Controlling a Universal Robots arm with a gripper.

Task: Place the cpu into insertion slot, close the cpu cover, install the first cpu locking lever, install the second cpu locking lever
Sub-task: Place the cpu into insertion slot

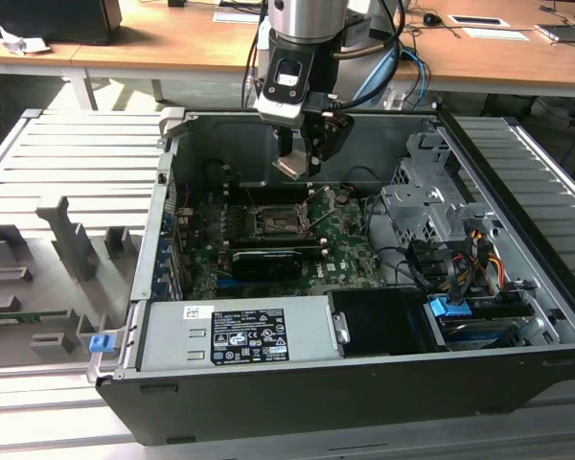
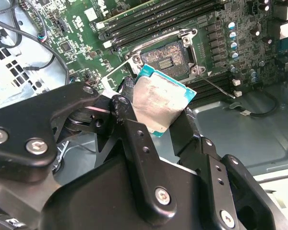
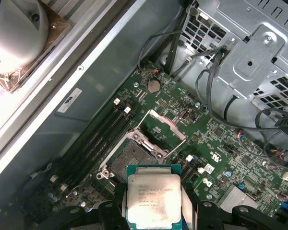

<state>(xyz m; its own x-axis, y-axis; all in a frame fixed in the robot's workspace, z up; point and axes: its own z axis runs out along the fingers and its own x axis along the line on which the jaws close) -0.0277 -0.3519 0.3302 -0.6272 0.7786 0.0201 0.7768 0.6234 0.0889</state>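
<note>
Slatted grey worktop [image 1: 77,153] carries an open computer case [image 1: 364,393]. The pincer [image 2: 155,108] is clamped on the cpu [image 2: 159,98], held clear above the motherboard's bare socket [image 3: 134,160]. The cpu cover [image 3: 169,127] stands raised at the socket's edge.

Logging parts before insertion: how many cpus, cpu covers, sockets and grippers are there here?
cpu: 1
cpu cover: 1
socket: 1
gripper: 1
Total: 4
</note>
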